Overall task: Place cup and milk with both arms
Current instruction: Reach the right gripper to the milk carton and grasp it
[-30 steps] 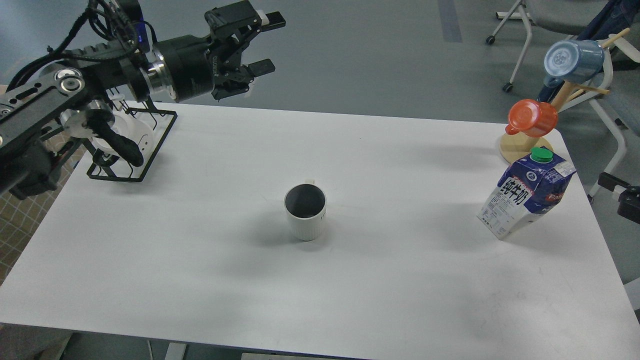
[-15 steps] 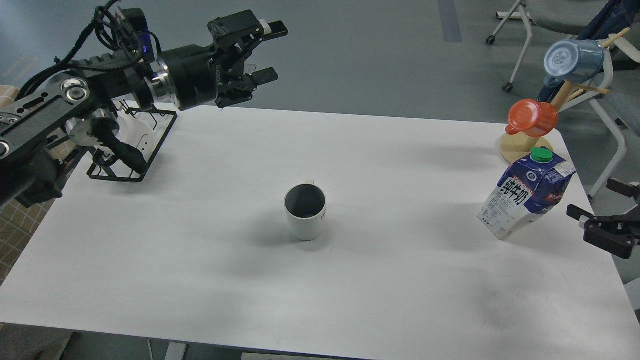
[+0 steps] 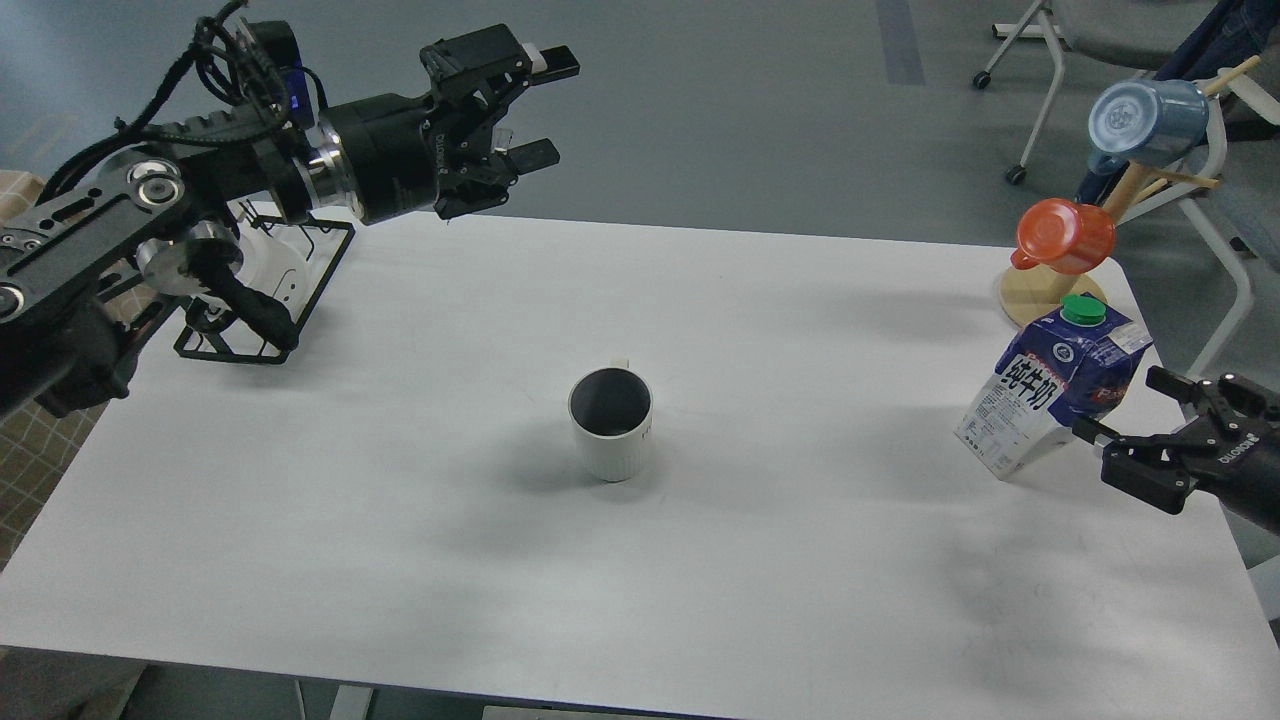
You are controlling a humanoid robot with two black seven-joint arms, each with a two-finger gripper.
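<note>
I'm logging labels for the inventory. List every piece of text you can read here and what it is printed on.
"纯牛奶": large white characters on the blue side of the milk carton.
Fine print on the carton's white panel: too small to read.
Lettering on the ribbed cup: too small to read.
White lettering on the left hand and right hand: too blurred to read.
</note>
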